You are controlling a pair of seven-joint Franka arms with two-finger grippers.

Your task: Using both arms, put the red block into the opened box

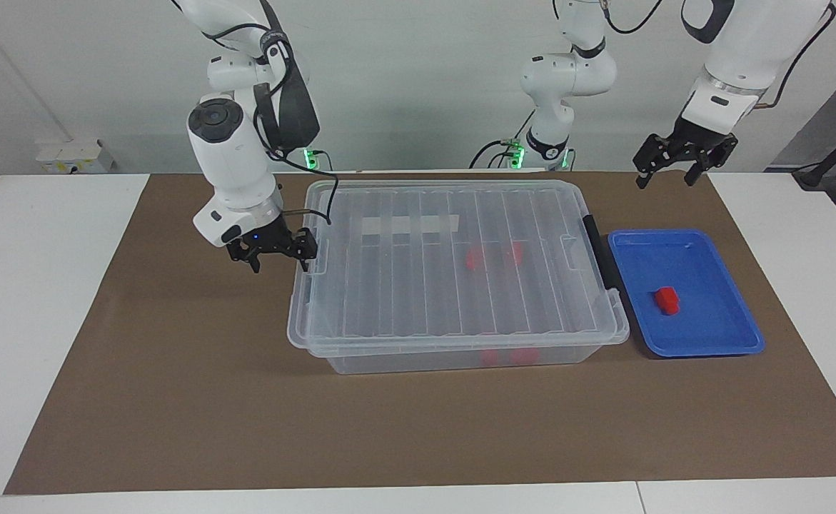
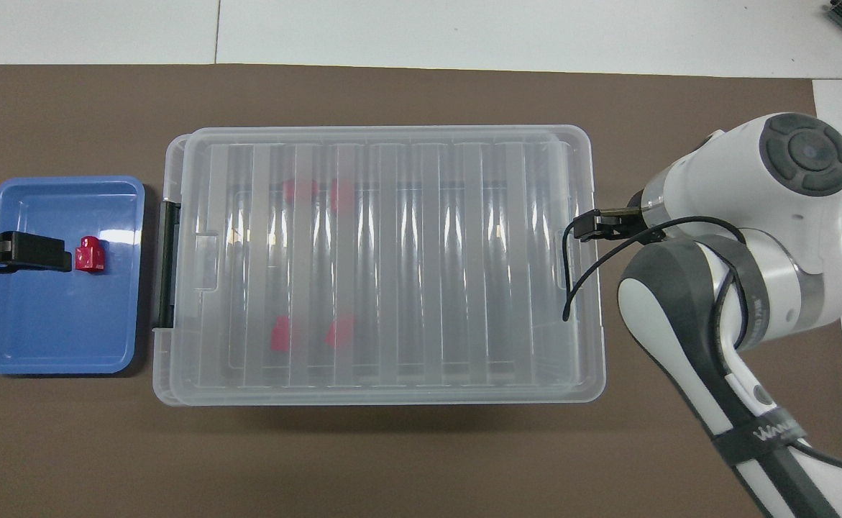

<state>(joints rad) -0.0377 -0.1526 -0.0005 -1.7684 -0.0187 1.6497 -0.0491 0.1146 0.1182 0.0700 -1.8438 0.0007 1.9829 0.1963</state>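
One red block (image 1: 667, 300) sits loose in the blue tray (image 1: 710, 250), below and well apart from the left gripper (image 1: 680, 165), which hangs open high over the tray. From above, that gripper's dark fingers (image 2: 31, 251) cover the tray just beside the block, but the facing view shows it well clear and not touching. The block looks small, hard and light; I'd judge it stiff enough for a firm pinch across its flat sides, with little risk beyond a slip on smooth plastic.

Four more red blocks show dimly through the box (image 1: 460, 357), under its ribbed clear lid (image 1: 403, 285). The lid lies skewed on the box, pushed out past the rim at the right arm's end, so the box is not open enough to take a block yet. The lid seems thin and springy, likely to flex or skid if taken by one edge only. The right gripper (image 1: 276, 251) hovers open at that overhanging edge, one finger just at the lid's rim; whether it touches I cannot tell. A black latch (image 1: 598, 251) stands at the tray end.

All of it rests on a brown mat (image 1: 175, 400) over the white counter (image 1: 39, 300), flat and plain. A pale wall closes the room past the arms.
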